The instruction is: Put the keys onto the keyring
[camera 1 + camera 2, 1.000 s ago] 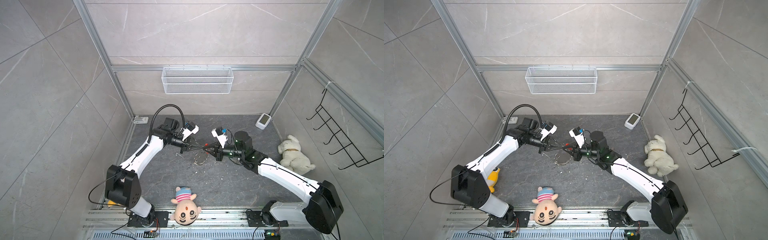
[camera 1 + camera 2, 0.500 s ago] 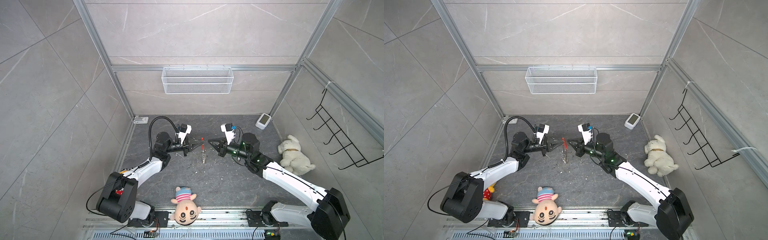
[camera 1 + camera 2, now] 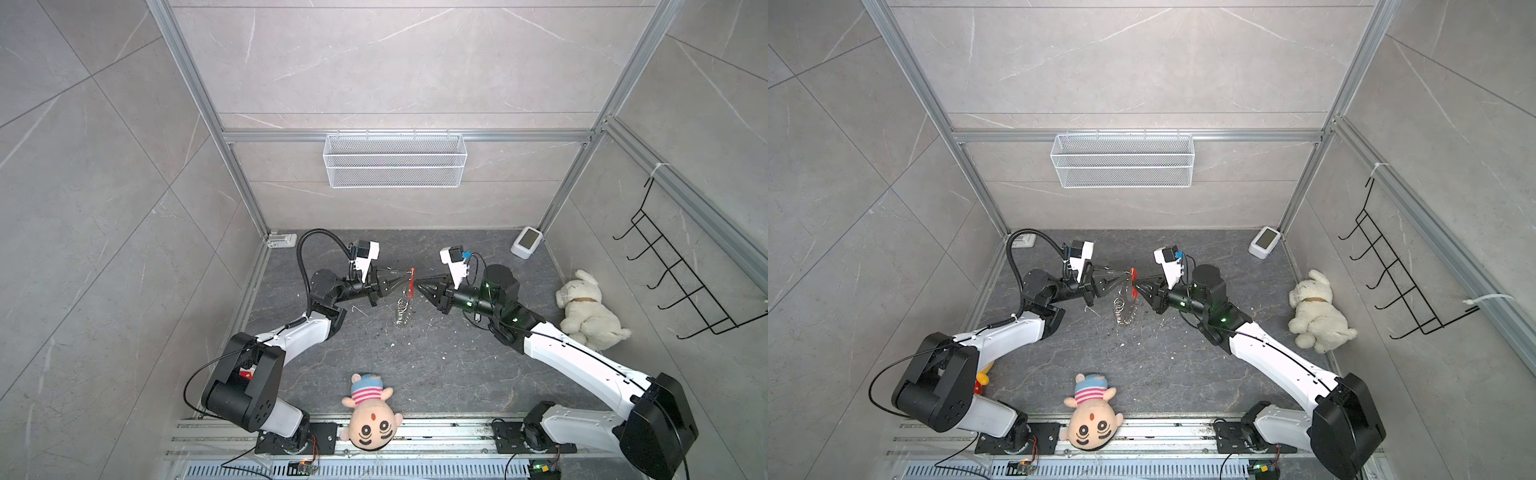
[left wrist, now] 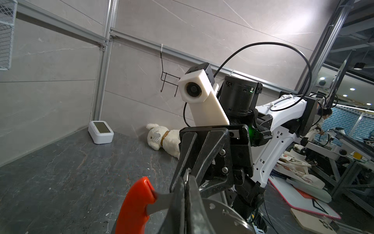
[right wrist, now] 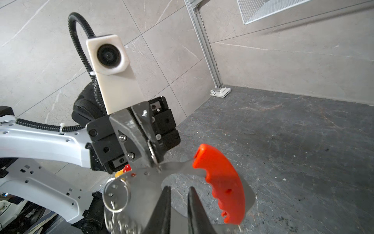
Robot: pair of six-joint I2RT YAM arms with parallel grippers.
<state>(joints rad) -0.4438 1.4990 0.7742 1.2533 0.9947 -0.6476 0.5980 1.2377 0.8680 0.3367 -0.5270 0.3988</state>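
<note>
The keyring [image 3: 405, 305] hangs above the dark floor in mid-cell, with its red plastic segment [image 3: 412, 282] uppermost and small silver rings [image 3: 1121, 311] dangling below. My left gripper [image 3: 404, 284] is shut on the loop's metal beside the red segment [image 4: 135, 206]. In the right wrist view that grip sits at the loop's edge [image 5: 176, 167], and one silver ring [image 5: 116, 195] hangs nearby. My right gripper [image 5: 178, 195] faces the loop from the other side. Its fingertips [image 5: 166, 202] stand slightly apart with floor and some of the loop's metal showing between them. The keys do not show in any view.
A plush doll [image 3: 368, 419] lies at the front rail and a white plush dog [image 3: 590, 316] by the right wall. A white box [image 3: 527, 242] sits in the back right corner. A wire basket [image 3: 395, 160] hangs on the back wall, a black hook rack [image 3: 681, 286] on the right.
The left gripper has drawn back and raised the keyring, which now hangs off the floor. The right gripper pulled away from it, then came close again with its jaws slightly parted.
</note>
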